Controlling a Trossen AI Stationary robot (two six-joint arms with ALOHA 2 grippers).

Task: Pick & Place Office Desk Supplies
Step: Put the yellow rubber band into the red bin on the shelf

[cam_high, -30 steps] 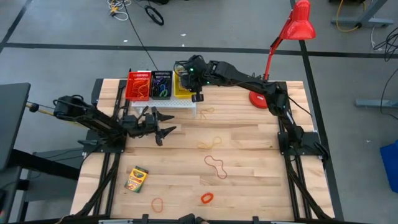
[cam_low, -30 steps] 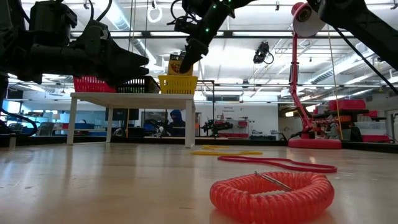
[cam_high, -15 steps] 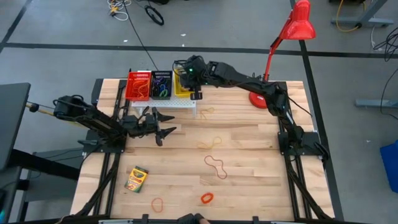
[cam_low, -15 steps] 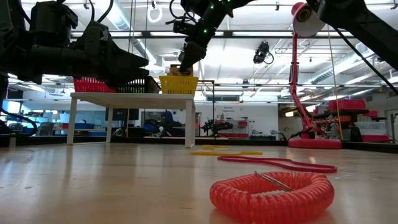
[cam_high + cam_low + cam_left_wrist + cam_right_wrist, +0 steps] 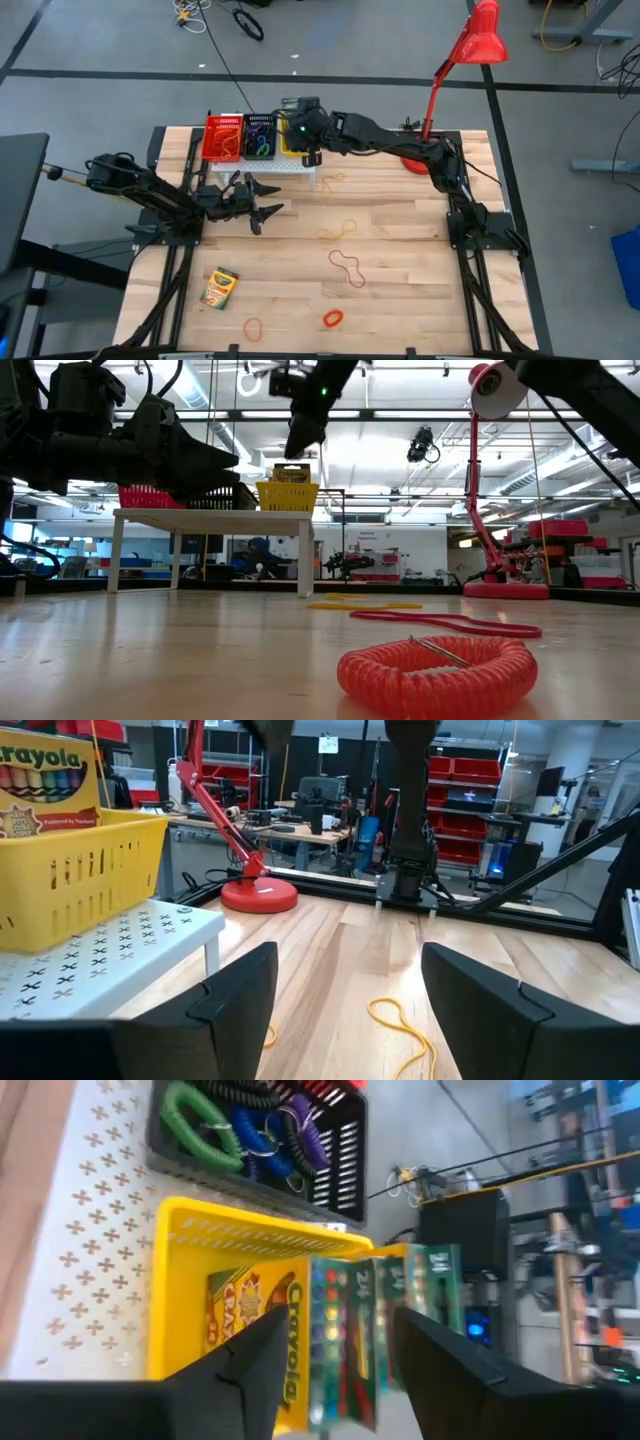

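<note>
High view: wooden desk (image 5: 400, 250) under both dark arms. At the far edge, white perforated stand (image 5: 262, 165) carrying red basket (image 5: 223, 138), black basket (image 5: 261, 136) and yellow basket (image 5: 291, 142) side by side. Red desk lamp (image 5: 470, 45) at the far right corner. Right gripper (image 5: 310, 152) above the yellow basket, fingers spread apart, holding nothing; crayon boxes (image 5: 300, 1340) standing inside that basket just below. Left gripper (image 5: 262, 208) over the left side of the desk, fingers likewise parted and empty. Another crayon box (image 5: 219, 287) flat near the front left corner. Reddish rubber bands (image 5: 347, 267) mid-desk; orange coil loop (image 5: 332, 318) near the front edge.
</note>
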